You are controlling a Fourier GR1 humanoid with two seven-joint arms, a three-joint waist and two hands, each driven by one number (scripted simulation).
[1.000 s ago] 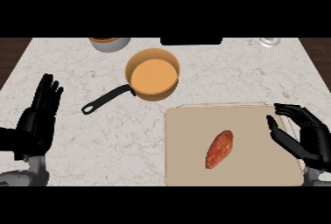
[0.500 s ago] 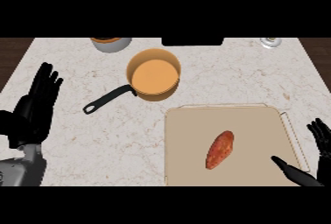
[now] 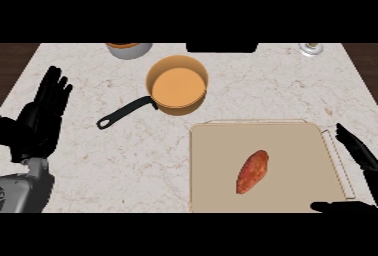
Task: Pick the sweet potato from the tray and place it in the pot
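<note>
My right hand (image 3: 360, 155), fingers spread and empty at the tray's (image 3: 214, 165) right edge, sits nearer the sweet potato (image 3: 252, 171), which lies mid-tray to its left, long axis near-upright, while my open left hand (image 3: 40, 120) rests far across the counter (image 3: 111, 160) from the pot (image 3: 177, 89).

One sweet potato (image 3: 252, 171) is lying on one tray (image 3: 221, 150); one orange pot (image 3: 176, 88) is sitting beyond; two hands are showing.
</note>
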